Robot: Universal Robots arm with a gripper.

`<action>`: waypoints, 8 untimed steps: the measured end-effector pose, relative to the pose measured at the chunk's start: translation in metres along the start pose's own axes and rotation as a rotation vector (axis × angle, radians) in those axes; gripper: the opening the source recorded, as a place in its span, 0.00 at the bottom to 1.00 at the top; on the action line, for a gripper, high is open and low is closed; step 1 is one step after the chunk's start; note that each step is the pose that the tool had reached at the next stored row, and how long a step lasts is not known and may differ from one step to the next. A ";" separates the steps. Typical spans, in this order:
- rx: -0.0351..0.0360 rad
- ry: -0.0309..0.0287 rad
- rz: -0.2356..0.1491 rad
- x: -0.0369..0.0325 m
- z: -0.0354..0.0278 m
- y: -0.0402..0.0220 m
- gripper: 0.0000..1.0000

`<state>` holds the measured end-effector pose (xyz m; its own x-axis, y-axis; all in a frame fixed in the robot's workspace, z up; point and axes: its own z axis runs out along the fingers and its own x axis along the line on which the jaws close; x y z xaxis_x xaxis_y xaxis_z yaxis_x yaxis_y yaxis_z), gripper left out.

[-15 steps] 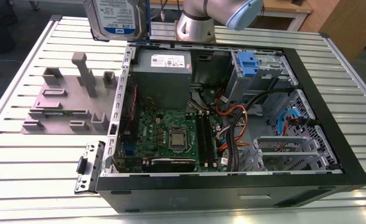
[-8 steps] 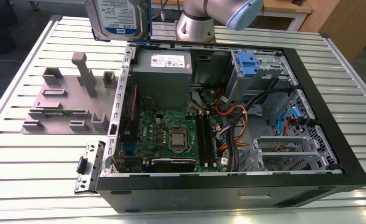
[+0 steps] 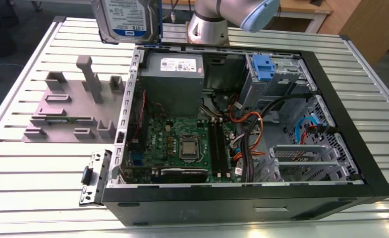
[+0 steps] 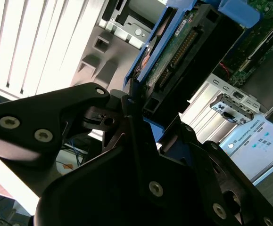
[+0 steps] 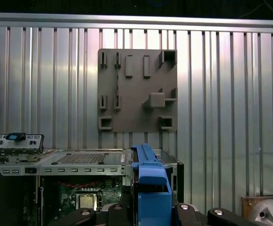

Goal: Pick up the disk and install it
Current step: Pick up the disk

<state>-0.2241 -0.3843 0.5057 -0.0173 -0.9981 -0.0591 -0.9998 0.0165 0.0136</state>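
Claw (image 4: 153,120) clamps disk (image 3: 128,20) by its edges, high above open case (image 3: 345,111).

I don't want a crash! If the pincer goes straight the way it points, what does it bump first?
Probably the rim of the open computer case. The disk, held in the pincer, sticks out in front and would touch first. Depth is unclear, so it might be the slatted table instead.
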 end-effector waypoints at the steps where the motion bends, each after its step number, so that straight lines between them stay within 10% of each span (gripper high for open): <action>1: 0.0000 0.0000 0.000 0.0000 0.0000 -0.0002 0.36; 8: 0.0000 0.0000 0.000 0.0000 0.0000 -0.0020 0.36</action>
<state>-0.2220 -0.3844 0.5057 -0.0173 -0.9981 -0.0591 -0.9998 0.0165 0.0136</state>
